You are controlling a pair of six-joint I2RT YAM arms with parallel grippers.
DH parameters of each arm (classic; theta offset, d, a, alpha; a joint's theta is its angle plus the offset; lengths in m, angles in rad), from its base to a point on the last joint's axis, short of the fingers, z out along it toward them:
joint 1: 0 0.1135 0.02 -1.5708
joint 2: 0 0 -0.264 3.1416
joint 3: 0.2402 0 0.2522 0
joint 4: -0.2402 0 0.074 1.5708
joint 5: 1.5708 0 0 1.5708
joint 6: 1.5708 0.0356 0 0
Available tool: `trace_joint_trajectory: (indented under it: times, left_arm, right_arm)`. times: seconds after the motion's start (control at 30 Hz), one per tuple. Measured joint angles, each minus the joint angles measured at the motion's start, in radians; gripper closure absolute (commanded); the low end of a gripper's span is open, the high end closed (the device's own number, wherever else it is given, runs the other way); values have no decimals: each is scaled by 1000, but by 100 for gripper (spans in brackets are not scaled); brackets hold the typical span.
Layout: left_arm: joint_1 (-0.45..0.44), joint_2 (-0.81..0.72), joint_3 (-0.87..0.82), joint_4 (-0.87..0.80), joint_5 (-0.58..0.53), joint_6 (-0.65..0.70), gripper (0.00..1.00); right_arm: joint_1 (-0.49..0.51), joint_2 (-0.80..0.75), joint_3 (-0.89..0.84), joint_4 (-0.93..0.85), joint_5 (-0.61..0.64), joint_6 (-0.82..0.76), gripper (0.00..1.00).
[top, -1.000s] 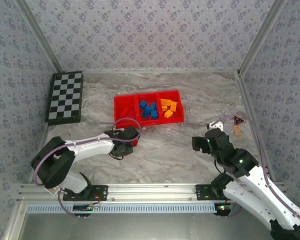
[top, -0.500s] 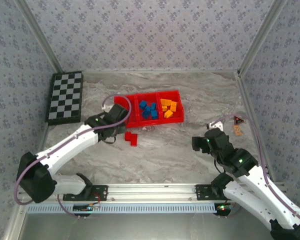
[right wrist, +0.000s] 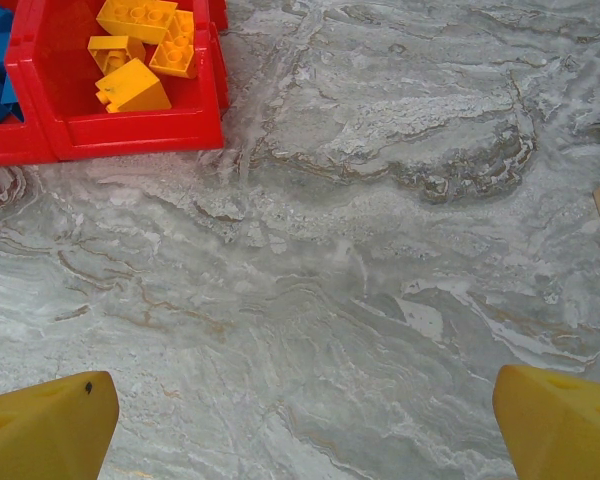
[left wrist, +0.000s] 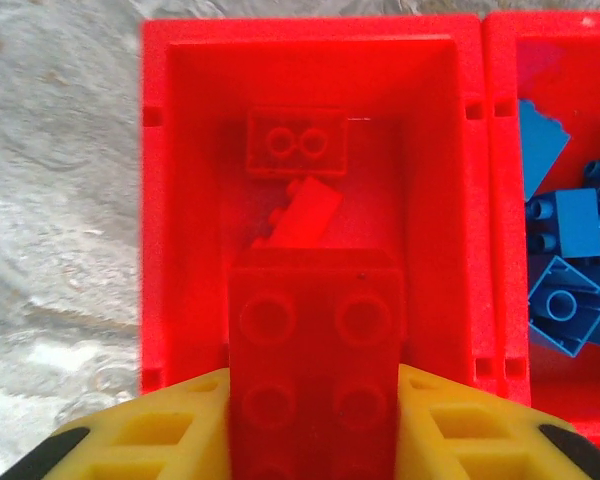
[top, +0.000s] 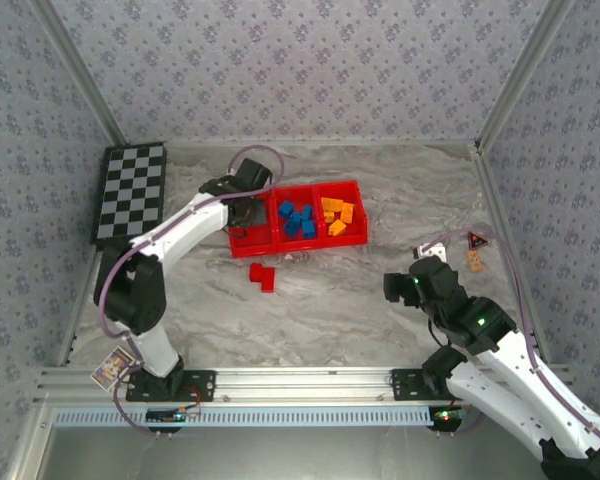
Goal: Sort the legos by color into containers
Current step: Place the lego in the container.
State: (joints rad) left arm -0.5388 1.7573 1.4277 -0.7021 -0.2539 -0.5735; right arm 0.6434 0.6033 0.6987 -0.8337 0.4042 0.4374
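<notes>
My left gripper (top: 246, 204) hovers over the left compartment of the red tray (top: 300, 243), shut on a red lego (left wrist: 315, 370) held between its yellow fingers (left wrist: 170, 430). Below it in that compartment lie two red legos (left wrist: 298, 145). The middle compartment holds blue legos (top: 297, 220), and the right one holds yellow-orange legos (top: 336, 215). Two red legos (top: 262, 275) sit together on the table just in front of the tray. My right gripper (top: 400, 285) stands open above bare marble at the right, with nothing between its fingertips (right wrist: 50, 430).
A black-and-white checkerboard (top: 130, 193) lies at the far left. A small wooden piece and a tag (top: 474, 250) rest near the right wall. Metal frame posts and patterned walls close in the table on three sides.
My left arm swung from the table in front of the tray up and back over the left compartment, carrying a red lego. Two red legos it covered now show. The right arm stayed still.
</notes>
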Motion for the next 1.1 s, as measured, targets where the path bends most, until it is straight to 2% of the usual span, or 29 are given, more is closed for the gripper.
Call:
trace_joint_trajectory:
  times: [0.13, 0.23, 0.6, 0.7, 0.9, 1.1]
  left_arm:
    - [3, 64, 2, 3, 38, 2, 61]
    - [5, 82, -2, 23, 59, 2, 55]
    - [10, 55, -55, 98, 90, 9, 44]
    - [10, -30, -93, 101, 90, 17, 39]
    - [-5, -302, -196, 116, 82, 17, 25]
    - [-125, -513, -396, 135, 36, -90, 13]
  right_arm:
    - [0, 0, -1, 3, 0, 0, 2]
    - [0, 0, -1, 3, 0, 0, 2]
    - [0, 6, -2, 11, 0, 0, 2]
    - [0, 6, -2, 13, 0, 0, 2]
    - [0, 6, -3, 14, 0, 0, 2]
    - [0, 11, -3, 14, 0, 0, 2]
